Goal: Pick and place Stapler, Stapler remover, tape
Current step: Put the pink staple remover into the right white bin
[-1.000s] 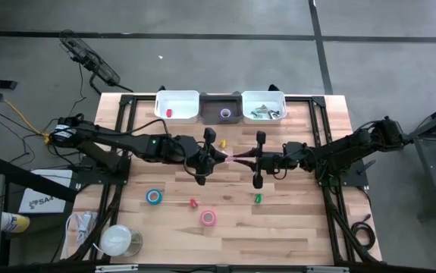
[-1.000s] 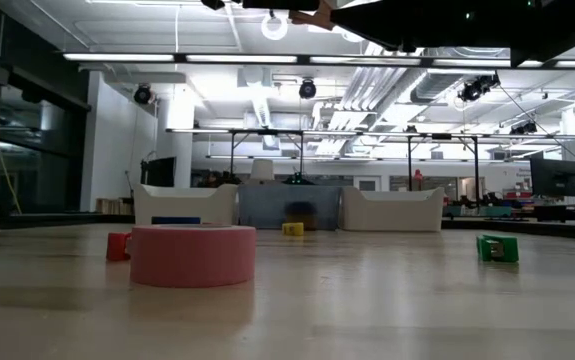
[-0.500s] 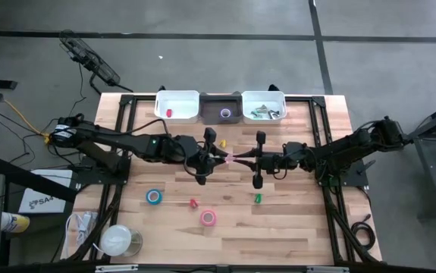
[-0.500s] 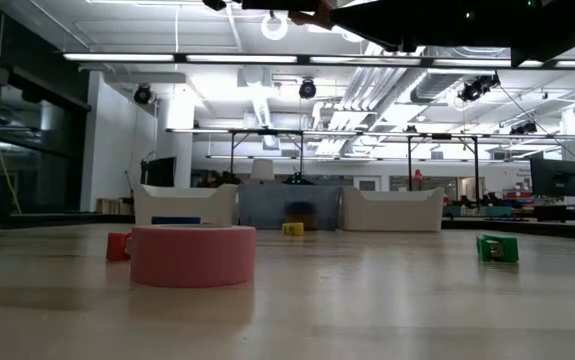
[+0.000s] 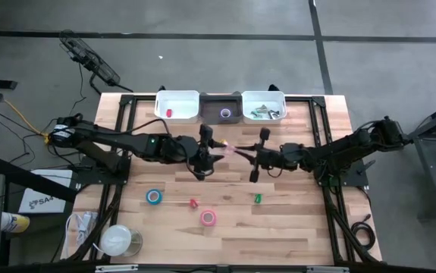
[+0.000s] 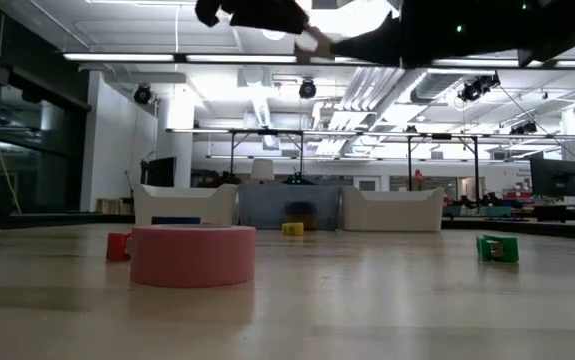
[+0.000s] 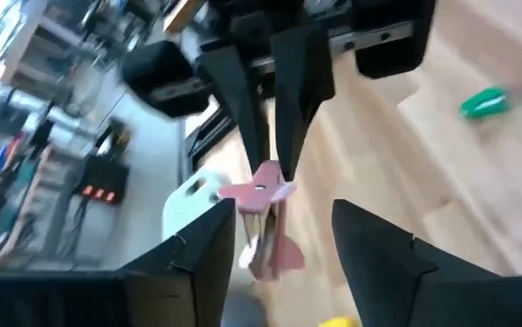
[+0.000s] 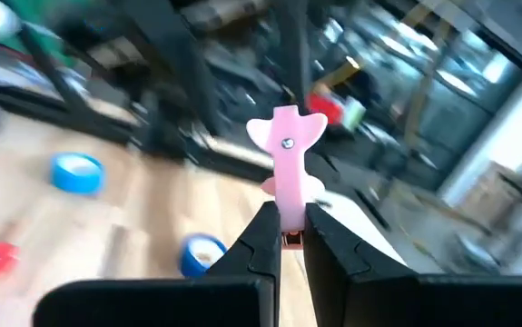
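The pink stapler remover [image 5: 229, 151] hangs in the air over the table's middle, between my two grippers. My right gripper [image 8: 285, 232] is shut on it, coming from the table's right. My left gripper [image 7: 283, 245] faces it from the left, open; its fingers stand either side of the remover's free end [image 7: 262, 238]. A blue tape roll [image 5: 154, 197] and a pink tape roll [image 5: 208, 218] lie flat on the near half of the table. A purple roll [image 5: 225, 114] lies in the middle bin. Which piece is the stapler I cannot tell. My right gripper pinches one end of the stapler remover [image 8: 286, 211] between its two fingers. The fingers come about level from the table's right and lie along the remover. The remover is lifted clear of the table, and its winged end [image 8: 285, 132] sticks out toward the left gripper.
Three bins stand at the far edge: white [image 5: 177, 106], grey [image 5: 212, 106] and white [image 5: 264, 97] with small items inside. A small green piece [image 5: 258, 199] and a red piece [image 5: 193, 203] lie near the tape rolls. A yellow piece [image 6: 293, 229] lies farther back.
My left gripper has opened and let go of the stapler remover, which now stays in my right gripper alone. Both grippers have shifted a little toward the table's far edge, and the remover has gone with them, clear of the table.
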`<state>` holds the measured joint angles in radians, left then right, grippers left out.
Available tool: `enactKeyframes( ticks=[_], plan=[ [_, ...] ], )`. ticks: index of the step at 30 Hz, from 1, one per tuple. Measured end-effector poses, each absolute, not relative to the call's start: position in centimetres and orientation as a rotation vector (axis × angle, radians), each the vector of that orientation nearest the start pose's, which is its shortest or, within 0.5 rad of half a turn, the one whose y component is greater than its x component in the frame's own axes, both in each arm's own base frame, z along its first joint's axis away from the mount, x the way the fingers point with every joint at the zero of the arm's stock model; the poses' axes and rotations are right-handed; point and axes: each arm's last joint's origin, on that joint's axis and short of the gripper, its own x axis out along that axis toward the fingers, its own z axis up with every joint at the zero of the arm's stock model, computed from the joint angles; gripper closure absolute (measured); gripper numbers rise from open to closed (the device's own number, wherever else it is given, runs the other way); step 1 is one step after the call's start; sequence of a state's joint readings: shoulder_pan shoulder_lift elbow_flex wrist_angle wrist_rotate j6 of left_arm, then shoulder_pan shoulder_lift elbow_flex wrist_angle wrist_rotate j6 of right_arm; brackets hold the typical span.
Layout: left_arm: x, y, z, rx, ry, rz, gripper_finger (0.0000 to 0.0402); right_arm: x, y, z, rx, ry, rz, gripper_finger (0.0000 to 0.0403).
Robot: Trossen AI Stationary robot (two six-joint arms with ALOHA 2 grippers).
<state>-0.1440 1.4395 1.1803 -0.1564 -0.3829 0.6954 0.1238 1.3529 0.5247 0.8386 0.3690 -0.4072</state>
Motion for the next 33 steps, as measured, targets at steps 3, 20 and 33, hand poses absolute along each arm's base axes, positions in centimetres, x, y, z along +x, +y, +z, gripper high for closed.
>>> enactKeyframes(
  ticks=[3, 20, 33],
  plan=[
    [31.6, -3.2, 32.0, 0.803, 0.560, 0.177, 0.0214, 26.6, 1.7, 21.8, -0.379, 0.102, -0.340, 0.0383],
    [27.1, -2.2, 28.5, 0.663, 1.095, 0.297, 0.0213, 24.7, -7.6, 18.8, -0.064, 0.374, -0.816, 0.0383],
    [25.1, -2.0, 24.1, 0.594, 1.261, 0.315, 0.0213, 21.1, -14.3, 17.2, 0.058, 0.558, -0.826, 0.0381]
  ],
)
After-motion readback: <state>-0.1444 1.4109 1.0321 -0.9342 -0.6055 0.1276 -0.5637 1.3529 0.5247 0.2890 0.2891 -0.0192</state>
